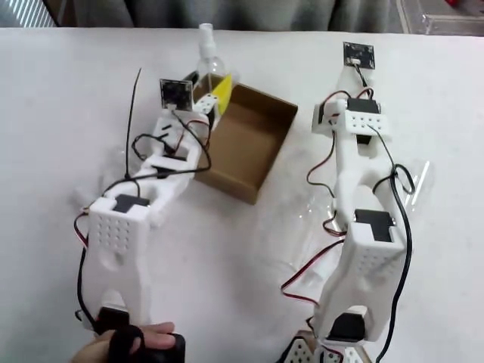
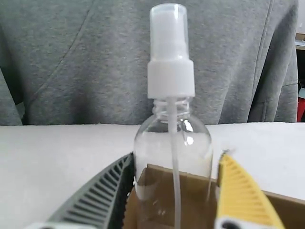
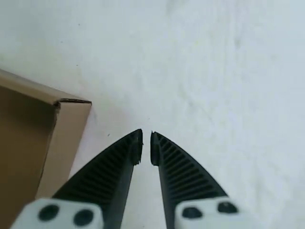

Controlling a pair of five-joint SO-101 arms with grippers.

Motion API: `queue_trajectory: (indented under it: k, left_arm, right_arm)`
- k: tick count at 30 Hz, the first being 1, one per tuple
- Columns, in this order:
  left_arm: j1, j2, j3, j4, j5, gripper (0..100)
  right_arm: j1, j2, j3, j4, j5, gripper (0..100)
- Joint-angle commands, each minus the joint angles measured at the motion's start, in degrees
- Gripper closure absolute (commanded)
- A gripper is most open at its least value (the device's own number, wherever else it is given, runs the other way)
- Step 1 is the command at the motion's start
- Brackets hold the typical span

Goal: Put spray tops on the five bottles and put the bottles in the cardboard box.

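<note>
High view: the left arm stretches to the far-left corner of the cardboard box point(image 1: 227, 184). The right arm stands on the other side of the box, over the white table point(image 1: 423, 83).
Bottle: a clear bottle point(image 1: 210, 62) stands upright at that far-left corner, with its spray top point(image 1: 206, 32) already on.
Left wrist view: the bottle point(image 2: 172, 143) rises straight between the grey and yellow fingers of the left gripper point(image 2: 175, 156). Its long axis is vertical, with the white spray top point(image 2: 170, 71) well above the fingers.
Left gripper state: closed around the bottle's body, one finger against each side — it looks like a hold, not a loose bracket.
Box from the left wrist: the brown rim point(image 2: 281, 202) runs just below and behind the bottle and shows through the clear wall. I cannot tell whether the base is already over the inside of the box or over its edge.
Right gripper: its black fingertips point(image 3: 146, 140) all but meet, with nothing between them. It hangs over bare table, with a corner of the box point(image 3: 66, 129) just to its left.
Relation that matters: the open box lies to the near right of the held bottle, so the bottle probably needs to travel that way — and then down, kept upright.
Nearer arm: the left, since it already has the bottle.
Risk: the base may catch on the cardboard wall.
</note>
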Motion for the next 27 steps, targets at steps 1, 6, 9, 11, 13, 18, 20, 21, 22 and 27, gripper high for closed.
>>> queue_trajectory:
  k: [1,6,9,11,13,18,20,21,22,27]
  left_arm:
    - [-0.7,-1.5,-1.1,4.1,0.1,63]
    - [-0.7,-1.5,-1.1,4.0,0.1,63]
    - [-0.7,-1.5,-1.1,4.0,0.1,63]
    - [-0.7,-2.2,-0.7,4.1,0.1,63]
    - [-0.7,-3.1,-0.4,4.4,0.1,63]
    - [-0.5,-5.9,3.3,4.2,-0.2,63]
    - [-0.5,-7.2,4.4,4.4,-0.2,63]
    - [-0.7,-7.9,5.2,4.4,-0.2,63]
    - [-0.7,-8.8,6.1,4.4,-0.2,63]
    - [-0.7,-16.8,13.5,4.5,-0.2,63]
  right_arm:
    - [0.5,-0.9,-0.6,-1.0,0.0,98.2]
    - [0.5,-0.9,-0.6,-1.1,0.0,98.2]
    - [0.5,-0.9,-0.6,-1.1,0.0,98.2]
    - [0.5,-0.9,-0.6,-1.1,0.0,98.2]
    - [0.5,-0.9,-0.6,-1.1,0.0,98.2]
    - [0.5,-0.9,-0.6,-1.1,0.0,98.2]
    - [0.5,-0.9,-0.6,-1.1,0.0,98.2]
    - [0.5,-0.9,-0.6,-1.1,0.0,98.2]
    - [0.5,-0.9,-0.6,-1.1,0.0,98.2]
    - [0.4,-0.9,-0.6,-1.1,0.0,98.2]
